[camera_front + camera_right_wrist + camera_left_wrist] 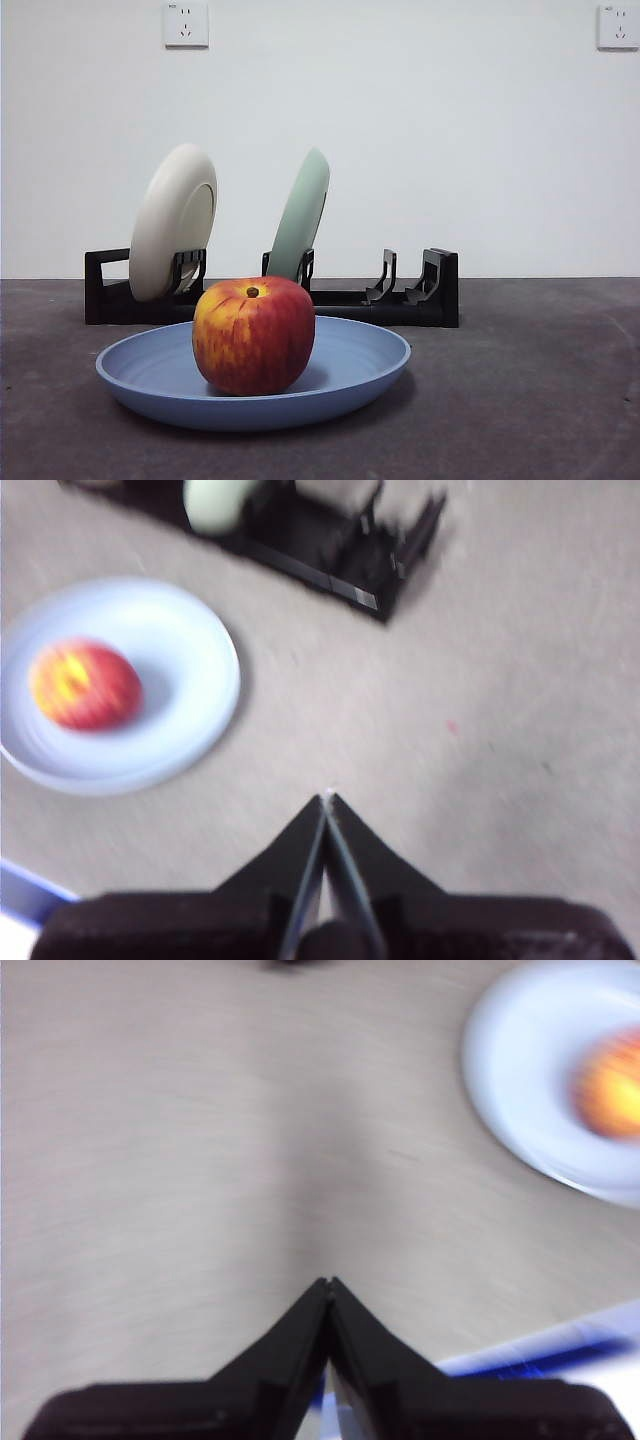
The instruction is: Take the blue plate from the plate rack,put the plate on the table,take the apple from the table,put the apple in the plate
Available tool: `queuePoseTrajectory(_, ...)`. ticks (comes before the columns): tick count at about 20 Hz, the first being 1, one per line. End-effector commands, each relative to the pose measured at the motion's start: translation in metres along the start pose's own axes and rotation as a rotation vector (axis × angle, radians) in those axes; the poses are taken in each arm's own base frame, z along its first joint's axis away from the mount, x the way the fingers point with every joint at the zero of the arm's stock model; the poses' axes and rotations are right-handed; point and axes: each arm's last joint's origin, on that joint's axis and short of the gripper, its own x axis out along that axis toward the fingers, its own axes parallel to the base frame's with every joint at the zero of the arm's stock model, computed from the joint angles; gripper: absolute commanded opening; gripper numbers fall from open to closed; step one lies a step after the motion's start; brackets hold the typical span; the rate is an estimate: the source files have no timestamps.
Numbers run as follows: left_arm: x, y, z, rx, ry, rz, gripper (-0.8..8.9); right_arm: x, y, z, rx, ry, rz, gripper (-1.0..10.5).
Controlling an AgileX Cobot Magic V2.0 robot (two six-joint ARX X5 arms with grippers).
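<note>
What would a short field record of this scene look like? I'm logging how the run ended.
apple: sitting in the blue plate
blue plate: flat on the table, in front of the plate rack
rack: holds a cream plate and a green plate, both upright
left gripper: shut, empty, off the plate
right gripper: shut, empty, off the plate

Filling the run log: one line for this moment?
apple in blue plate | plate on table | left pincer shut | right pincer shut
</note>
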Motion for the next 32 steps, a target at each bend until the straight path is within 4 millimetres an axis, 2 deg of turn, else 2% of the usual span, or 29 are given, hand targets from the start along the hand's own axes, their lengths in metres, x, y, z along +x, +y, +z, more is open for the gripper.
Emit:
queuePoseTrajectory(1,-0.010,0.008,-0.004,-0.035,-0.162,0.109,-0.04,-0.001,-0.002,-0.004,-0.024,0.035,-0.016,0.0)
queuePoseTrajectory(4,-0.013,0.008,0.001,0.106,-0.627,0.126,-0.04,-0.001,-0.003,-0.008,-0.048,0.076,-0.029,0.0)
queuePoseTrajectory(5,-0.007,0.007,-0.001,0.122,-0.737,0.118,-0.04,-0.001,-0.004,-0.009,-0.053,0.085,-0.033,0.0)
queuePoseTrajectory(7,0.023,0.004,-0.011,0.125,-0.867,0.106,-0.04,-0.001,-0.004,-0.010,-0.060,0.097,-0.036,0.0)
queuePoseTrajectory(10,0.085,-0.001,-0.032,0.068,-0.938,0.013,-0.04,-0.001,-0.004,-0.010,-0.060,0.097,-0.037,0.0)
queuePoseTrajectory(12,0.114,-0.003,-0.048,-0.005,-0.962,-0.034,-0.04,-0.001,-0.004,-0.010,-0.060,0.097,-0.036,0.0)
queuePoseTrajectory(15,0.140,-0.005,-0.060,-0.024,-0.915,-0.044,-0.04,-0.001,-0.004,-0.010,-0.060,0.097,-0.036,0.0)
queuePoseTrajectory(18,0.159,-0.007,-0.074,-0.038,-0.767,-0.054,-0.04,-0.001,-0.004,-0.010,-0.060,0.096,-0.037,0.0)
queuePoseTrajectory(20,0.164,-0.008,-0.079,-0.047,-0.690,-0.053,-0.03,-0.001,-0.004,-0.010,-0.060,0.096,-0.037,0.0)
queuePoseTrajectory(32,0.162,-0.007,-0.078,-0.052,-0.712,-0.034,-0.03,-0.001,-0.004,-0.010,-0.060,0.096,-0.036,0.0)
